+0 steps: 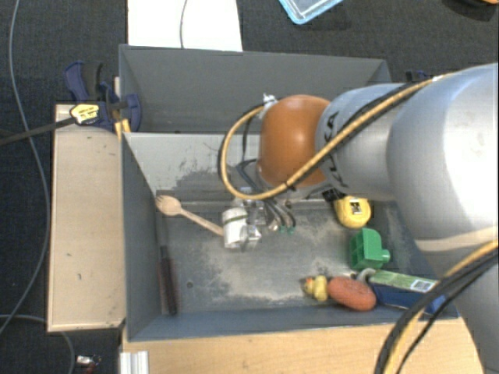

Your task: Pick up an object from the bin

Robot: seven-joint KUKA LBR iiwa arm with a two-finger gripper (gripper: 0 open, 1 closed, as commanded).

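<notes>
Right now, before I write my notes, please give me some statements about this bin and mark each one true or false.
1. The pale wooden spoon lies in the left half of the bin. True.
2. The round yellow object lies nearer the far wall than the green plastic block. True.
3. The tool is over the green plastic block. False: it is at the spoon's handle end, left of the block.
4. The thin dark stick lies along the right wall. False: it lies along the left wall.
5. The orange-red oval object lies near the front wall. True.
</notes>
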